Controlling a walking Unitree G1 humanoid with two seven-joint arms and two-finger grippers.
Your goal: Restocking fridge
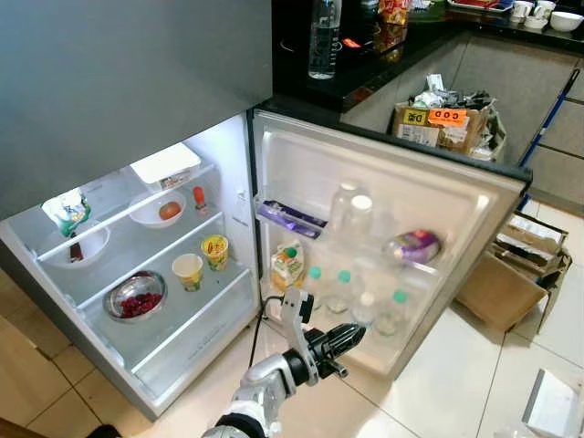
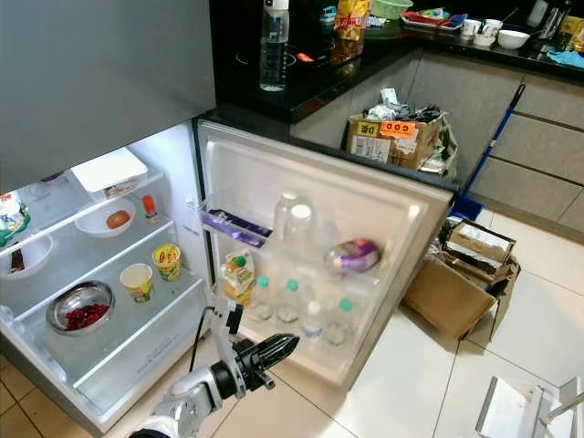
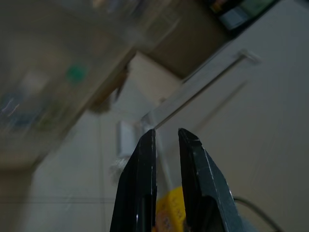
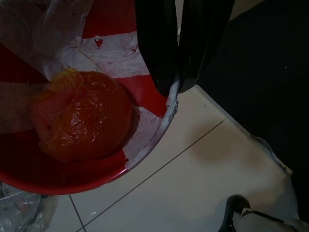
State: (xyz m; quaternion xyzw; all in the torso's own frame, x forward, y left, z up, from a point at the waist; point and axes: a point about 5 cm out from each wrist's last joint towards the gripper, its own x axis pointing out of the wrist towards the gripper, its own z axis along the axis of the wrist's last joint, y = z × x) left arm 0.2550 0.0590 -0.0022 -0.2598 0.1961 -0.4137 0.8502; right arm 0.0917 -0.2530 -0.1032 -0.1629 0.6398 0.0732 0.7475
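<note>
From the head camera, the dark grey fridge stands open, its lit shelves holding a steel bowl of red berries, two paper cups and a white bowl with an egg. The open fridge door carries clear green-capped bottles, a yellow juice carton and a purple packet. The left gripper reaches out low in front of the door's bottom rack, its black fingers nearly closed and holding nothing.

The left wrist camera, blurred, looks along the two fingers, a thin gap between them, toward pale floor and cardboard.

The right wrist camera looks down into a red plastic basin held above the floor, where an orange-wrapped bundle lies, probably the next stock. The right gripper is clenched on the basin's rim. The wrapping looks thin, slippery and soft; it is best pinched gently across its middle.
</note>
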